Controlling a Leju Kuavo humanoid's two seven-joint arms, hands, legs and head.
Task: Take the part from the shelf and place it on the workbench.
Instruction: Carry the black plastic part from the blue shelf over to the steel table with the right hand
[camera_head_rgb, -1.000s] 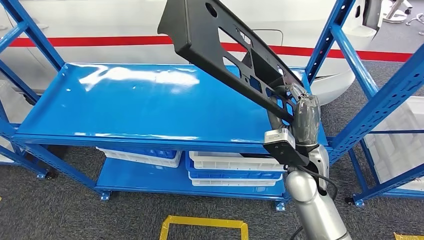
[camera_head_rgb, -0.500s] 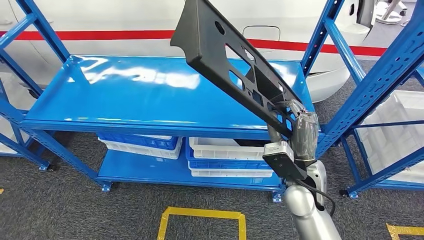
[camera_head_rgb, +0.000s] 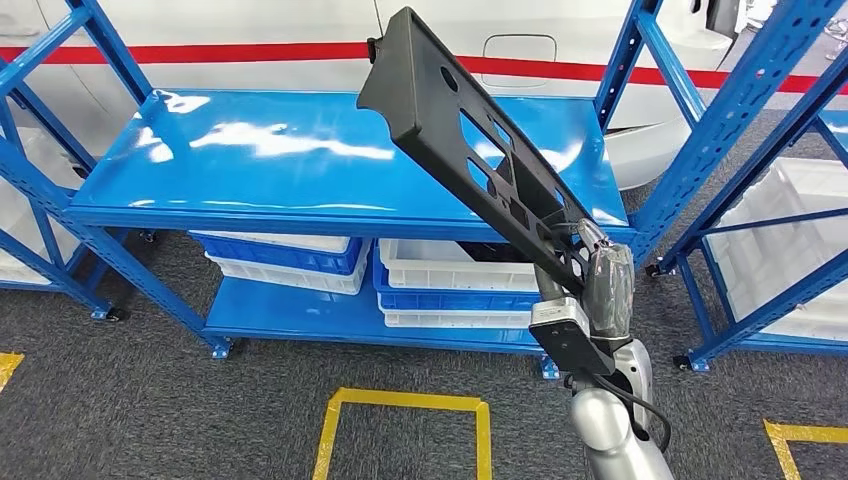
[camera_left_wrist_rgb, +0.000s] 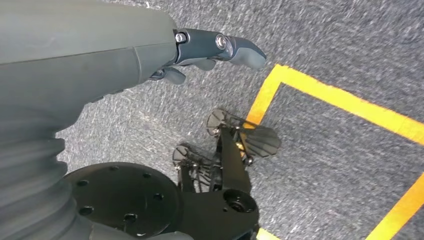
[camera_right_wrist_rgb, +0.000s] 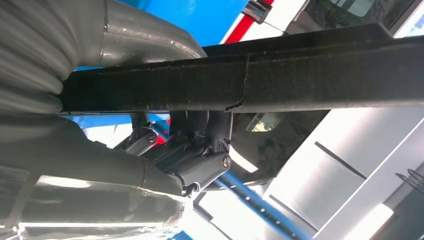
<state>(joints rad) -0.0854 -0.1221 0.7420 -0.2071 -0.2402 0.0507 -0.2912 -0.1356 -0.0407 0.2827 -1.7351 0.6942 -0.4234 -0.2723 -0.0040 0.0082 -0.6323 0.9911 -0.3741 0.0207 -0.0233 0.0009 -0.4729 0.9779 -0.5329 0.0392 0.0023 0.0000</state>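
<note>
Right hand (camera_head_rgb: 592, 262) clenched around lower end of long black perforated plastic part (camera_head_rgb: 470, 150), angled toward frame's upper centre, lifted clear of glossy blue metal shelf (camera_head_rgb: 250, 190) for carrying. Left hand (camera_left_wrist_rgb: 200, 50) released, hanging over floor.

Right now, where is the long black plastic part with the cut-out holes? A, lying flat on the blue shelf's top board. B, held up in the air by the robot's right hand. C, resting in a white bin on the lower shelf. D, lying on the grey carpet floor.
B: the right hand grips the lower end of the long black plastic part, which slants up, clear of the blue shelf's top board.
</note>
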